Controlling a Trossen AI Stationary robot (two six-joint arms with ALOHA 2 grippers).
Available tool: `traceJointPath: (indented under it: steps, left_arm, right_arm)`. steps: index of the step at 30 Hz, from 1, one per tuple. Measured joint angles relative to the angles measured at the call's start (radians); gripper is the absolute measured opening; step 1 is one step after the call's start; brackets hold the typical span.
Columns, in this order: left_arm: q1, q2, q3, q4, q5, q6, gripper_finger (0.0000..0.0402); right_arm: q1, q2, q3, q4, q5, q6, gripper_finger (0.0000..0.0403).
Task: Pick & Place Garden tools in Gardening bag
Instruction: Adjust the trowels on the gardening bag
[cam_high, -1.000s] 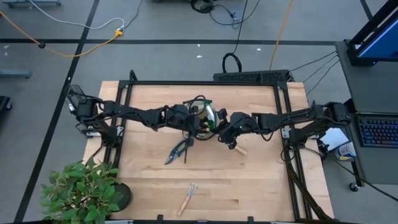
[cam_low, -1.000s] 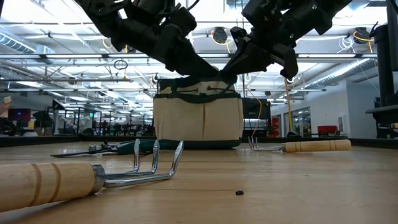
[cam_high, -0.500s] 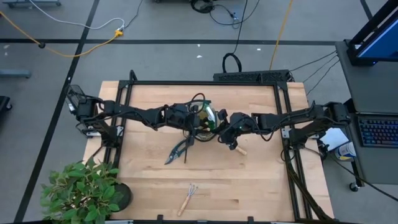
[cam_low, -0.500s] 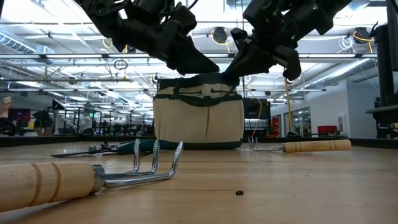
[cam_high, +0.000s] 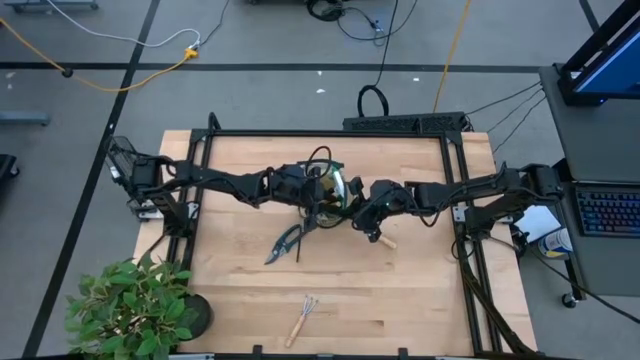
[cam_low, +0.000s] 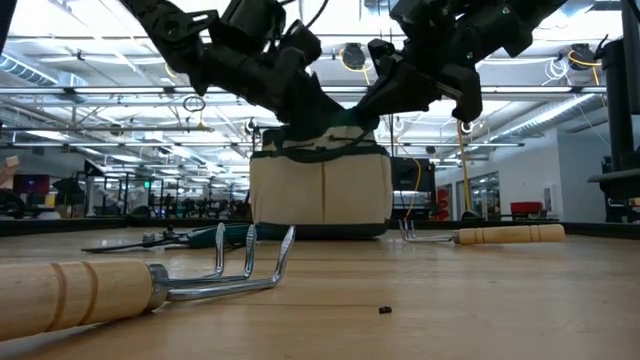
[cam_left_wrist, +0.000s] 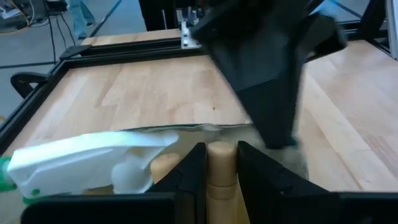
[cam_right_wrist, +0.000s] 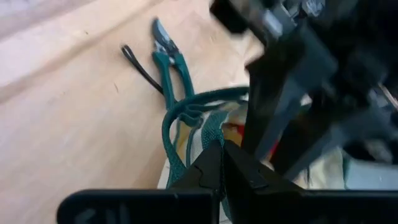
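Observation:
The beige gardening bag (cam_high: 330, 190) with dark green trim stands mid-table; it also shows in the low view (cam_low: 320, 190). My left gripper (cam_high: 312, 192) is over its mouth, shut on a wooden tool handle (cam_left_wrist: 221, 163). The spray bottle's white top (cam_left_wrist: 93, 163) lies in the bag beside it, and something red (cam_right_wrist: 233, 134) shows inside. My right gripper (cam_high: 352, 207) is at the bag's right rim, shut on its green trim. The pruning shears (cam_high: 285, 243), a wooden-handled rake (cam_high: 300, 320) and another wooden-handled tool (cam_high: 385, 240) lie flat on the table. My left gripper pinches the wooden handle (cam_left_wrist: 221, 180) between its two fingers (cam_left_wrist: 189, 168), one on each side. The handle's rounded end (cam_left_wrist: 221, 149) stands out past the fingertips over the bag's mouth. The tool's metal end is hidden. My right gripper pinches the bag's green trim (cam_right_wrist: 208, 130) at the rim on the bag's right side, between its shut fingertips (cam_right_wrist: 205, 163). It comes slanting down from the table's right. The bag stands on the table with its base down.
A leafy potted plant (cam_high: 135, 305) stands at the near left corner. The shears lie just near of the bag, and the rake lies by the near edge (cam_low: 150, 285). The table's black frame (cam_high: 330, 132) runs along the far edge.
My left gripper has shifted a little over the bag's mouth with the wooden handle, rising and coming back down. The bag's rim has lifted slightly and sunk again. My right gripper has kept its hold in place.

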Motion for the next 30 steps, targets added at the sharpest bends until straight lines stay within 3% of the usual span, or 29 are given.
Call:
traceJointPath:
  steps: [6, 15, 20, 25, 30]
  left_arm:
    - [0.008, 0.020, 0.000, 0.015, 0.003, -0.007, 0.0078]
    - [0.006, 0.019, 0.000, 0.008, 0.049, 0.010, 0.0083]
    - [0.002, 0.009, 0.000, 0.001, -0.007, 0.008, 0.0129]
    - [-0.014, 0.009, 0.000, -0.002, 0.026, 0.053, 0.0191]
    - [-0.053, -0.055, -0.001, -0.034, 0.006, 0.095, 0.0217]
  right_arm:
    - [0.002, 0.000, 0.000, -0.008, 0.053, -0.005, 0.0000]
    - [-0.002, 0.001, 0.000, 0.035, 0.048, -0.027, 0.0000]
    - [-0.005, -0.001, 0.000, -0.003, 0.052, 0.008, 0.0000]
    - [-0.005, -0.001, -0.017, -0.007, 0.050, 0.027, 0.0000]
    - [-0.005, -0.002, -0.056, 0.015, 0.104, 0.024, 0.0000]
